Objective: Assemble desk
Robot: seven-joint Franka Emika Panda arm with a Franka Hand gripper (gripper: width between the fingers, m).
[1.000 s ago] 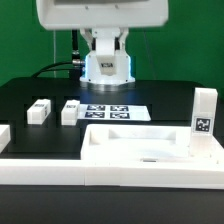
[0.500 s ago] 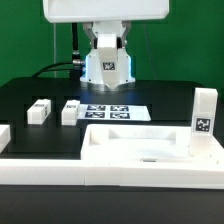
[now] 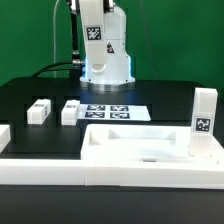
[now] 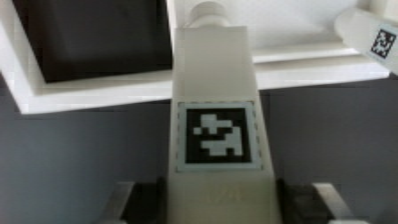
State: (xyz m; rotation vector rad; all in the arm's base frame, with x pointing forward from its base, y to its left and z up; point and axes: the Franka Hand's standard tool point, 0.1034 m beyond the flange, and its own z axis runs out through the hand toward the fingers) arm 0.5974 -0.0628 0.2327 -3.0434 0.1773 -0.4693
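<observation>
My gripper (image 4: 224, 206) is shut on a white block leg (image 4: 221, 110). The leg's black-and-white tag faces the wrist camera, and a finger (image 4: 125, 200) shows on either side of it. Beyond the leg's tip lies the white rimmed desk panel (image 4: 107, 95). In the exterior view the held leg (image 3: 100, 30) hangs at the top, in front of the robot base, with the gripper itself above the frame. The panel (image 3: 100, 135) lies at the front. Two small legs (image 3: 39, 111) (image 3: 70, 110) lie behind it, toward the exterior view's left.
A third tagged leg (image 3: 205, 115) stands upright at the panel's corner on the exterior view's right. The marker board (image 3: 115, 111) lies flat behind the panel. A white piece (image 3: 4, 136) pokes in at the exterior view's left edge. The robot base (image 3: 106, 68) stands at the back.
The gripper body that filled the top of the exterior view has risen out of frame. The tagged leg it holds has moved up with it.
</observation>
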